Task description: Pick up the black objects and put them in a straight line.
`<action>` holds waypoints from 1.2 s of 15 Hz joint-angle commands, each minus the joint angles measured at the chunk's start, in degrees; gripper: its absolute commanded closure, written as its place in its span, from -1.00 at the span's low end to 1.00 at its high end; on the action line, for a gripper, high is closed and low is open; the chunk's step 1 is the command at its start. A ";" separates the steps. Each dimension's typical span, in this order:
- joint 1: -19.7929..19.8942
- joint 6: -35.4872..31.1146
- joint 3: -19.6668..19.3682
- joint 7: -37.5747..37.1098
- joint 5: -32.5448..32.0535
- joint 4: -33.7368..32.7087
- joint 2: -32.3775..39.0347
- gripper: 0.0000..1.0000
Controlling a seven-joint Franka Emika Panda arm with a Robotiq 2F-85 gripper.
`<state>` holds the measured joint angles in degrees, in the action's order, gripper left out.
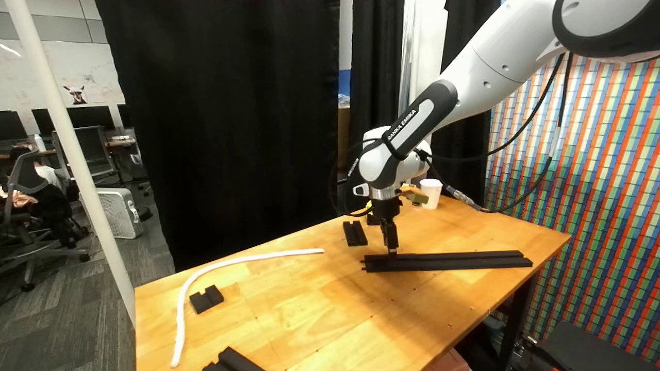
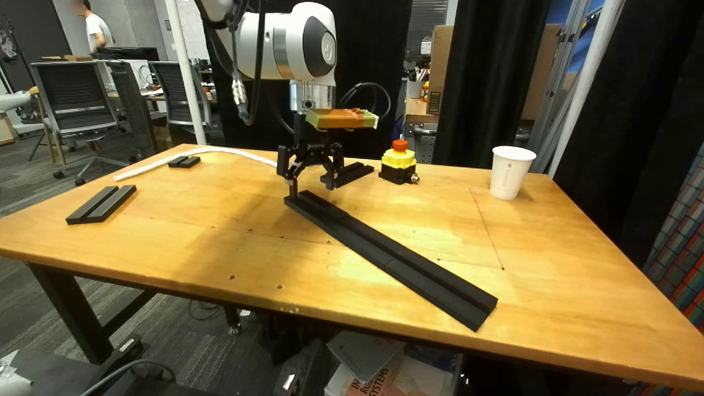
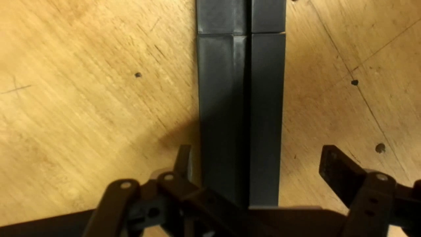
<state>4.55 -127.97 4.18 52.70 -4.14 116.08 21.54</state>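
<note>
Several black bars lie end to end in a long grooved strip on the wooden table, seen in both exterior views (image 1: 454, 262) (image 2: 379, 256) and running up the wrist view (image 3: 222, 85). Thin seams show between the bars. My gripper (image 3: 257, 149) is open, low over one end of this strip, with a finger on each side of the end bar. The left finger in the wrist view is close beside the bar; the right one stands well apart. It also shows in an exterior view (image 2: 312, 188). Another black bar (image 1: 355, 233) lies separately behind the gripper, also visible here (image 2: 355, 174).
A wide grooved black piece (image 2: 102, 204) lies near the table edge. A small chunky black block (image 1: 206, 298) lies by a white curved cord (image 1: 216, 265). A red-and-yellow button box (image 2: 399, 162) and a white paper cup (image 2: 510, 171) stand on the table.
</note>
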 commanded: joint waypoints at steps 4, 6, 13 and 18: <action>-1.75 4.97 0.75 -4.39 0.79 -2.53 -1.90 -1.00; -2.47 6.63 1.30 -6.41 1.45 -3.57 -1.77 -1.00; -6.22 9.97 4.78 -24.56 11.45 -7.18 -0.32 -1.00; -10.93 6.73 7.09 -38.50 14.64 -7.21 0.18 -1.00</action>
<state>-3.88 -120.55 10.52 21.20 9.05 110.55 20.89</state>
